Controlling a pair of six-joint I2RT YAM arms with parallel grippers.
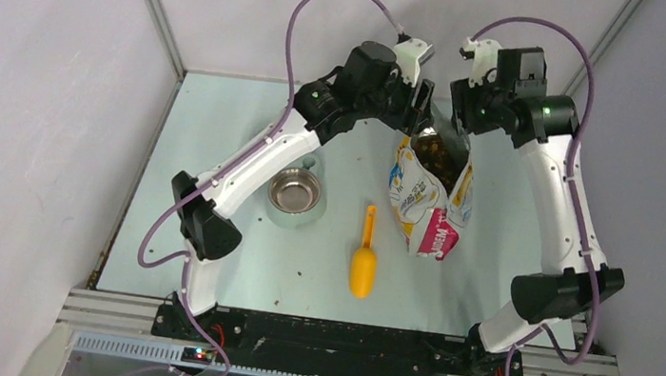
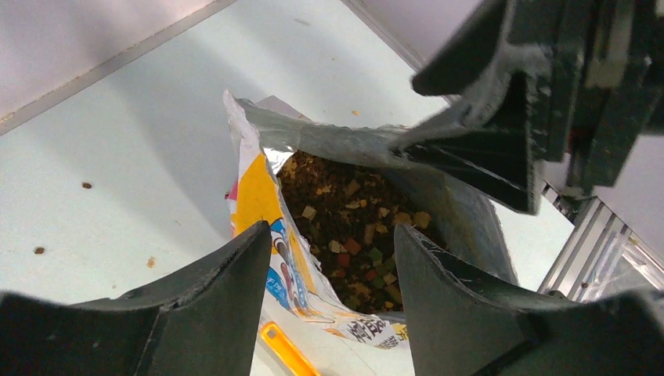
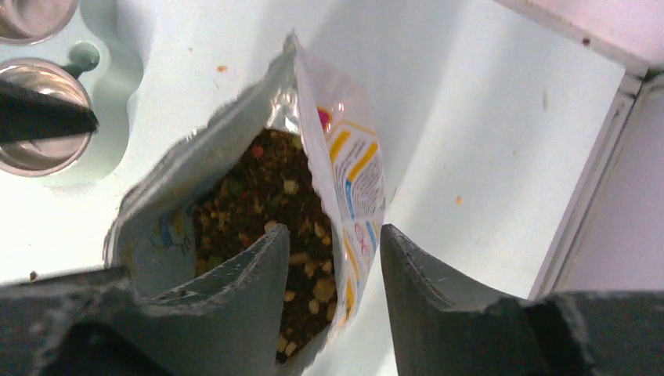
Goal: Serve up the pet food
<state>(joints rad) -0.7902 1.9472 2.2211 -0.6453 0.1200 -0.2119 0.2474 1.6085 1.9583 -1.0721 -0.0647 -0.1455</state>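
The pet food (image 1: 436, 155) is dark-brown kibble with tan, red and green bits, inside an open printed foil bag (image 1: 428, 204) standing right of the table's middle. It also shows in the left wrist view (image 2: 344, 196) and the right wrist view (image 3: 258, 188). My left gripper (image 2: 330, 231) is open and straddles the bag's left wall, one finger outside, one over the food. My right gripper (image 3: 333, 229) is open and straddles the bag's right wall (image 3: 352, 172), one finger over the food. In the top view both grippers, left (image 1: 420, 112) and right (image 1: 458, 117), meet over the bag's mouth.
An orange scoop (image 1: 364, 259) lies empty on the table to the left of the bag. A steel bowl (image 1: 295, 191) sits in a pale holder to the left, also in the right wrist view (image 3: 39, 149). A few crumbs (image 2: 86, 186) lie loose. Walls enclose the table.
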